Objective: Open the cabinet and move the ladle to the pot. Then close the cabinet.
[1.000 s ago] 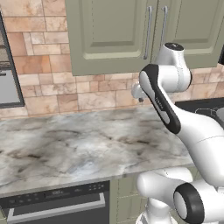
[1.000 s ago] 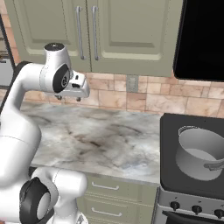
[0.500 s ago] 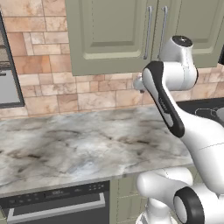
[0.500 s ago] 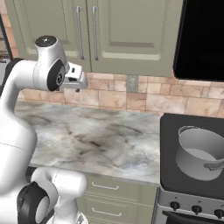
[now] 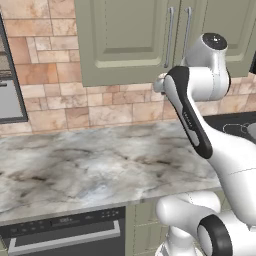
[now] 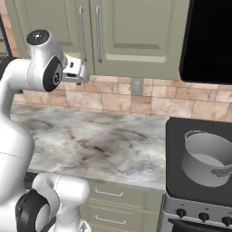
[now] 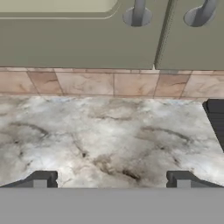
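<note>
Tool (image 7: 111, 179): raised below the cabinet (image 7: 87, 39) handles, tips spread wide, holding nothing, likely to reach a handle
Cabinet: doors shut
Pot (image 6: 205, 158): right of cabinet, awaiting ladle

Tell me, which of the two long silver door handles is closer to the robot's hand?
The left door's handle is closer. The gripper sits just below its bottom end, while the right door's handle stands a bit further right on the cabinet.

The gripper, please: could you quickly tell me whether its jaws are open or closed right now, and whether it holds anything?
Gripper: open, jaws spread wide and holding nothing, below the closed cabinet.
</note>
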Robot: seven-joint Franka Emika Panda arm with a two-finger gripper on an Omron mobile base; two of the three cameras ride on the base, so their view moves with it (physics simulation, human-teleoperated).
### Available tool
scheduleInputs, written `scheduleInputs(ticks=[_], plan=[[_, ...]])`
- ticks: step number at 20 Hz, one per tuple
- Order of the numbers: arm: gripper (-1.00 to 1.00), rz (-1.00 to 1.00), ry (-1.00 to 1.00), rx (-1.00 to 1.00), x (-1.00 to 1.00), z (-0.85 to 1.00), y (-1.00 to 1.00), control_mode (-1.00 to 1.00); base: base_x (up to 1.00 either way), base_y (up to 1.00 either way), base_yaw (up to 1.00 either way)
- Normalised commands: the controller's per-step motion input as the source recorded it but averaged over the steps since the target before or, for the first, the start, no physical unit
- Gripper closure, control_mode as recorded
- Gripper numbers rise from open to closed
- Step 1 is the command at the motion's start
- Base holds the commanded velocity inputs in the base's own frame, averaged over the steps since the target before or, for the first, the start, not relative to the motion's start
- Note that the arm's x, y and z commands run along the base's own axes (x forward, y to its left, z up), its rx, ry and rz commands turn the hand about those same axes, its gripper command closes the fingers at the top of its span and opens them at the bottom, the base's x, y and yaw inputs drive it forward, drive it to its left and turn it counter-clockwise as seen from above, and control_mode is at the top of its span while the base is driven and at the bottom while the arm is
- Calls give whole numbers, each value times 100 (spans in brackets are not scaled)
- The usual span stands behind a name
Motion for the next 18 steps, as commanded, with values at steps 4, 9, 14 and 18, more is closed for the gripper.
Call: scheduleInputs(ticks=[4, 9, 14, 18], plan=[[-100, 0, -21, 0, 0, 24, 0, -100, 0, 0, 0], [-100, 0, -14, 0, 0, 28, 0, -100, 0, 0, 0], [-100, 0, -7, 0, 0, 29, 0, -100, 0, 0, 0], [-100, 0, -3, 0, 0, 31, -3, -100, 0, 0, 0]])
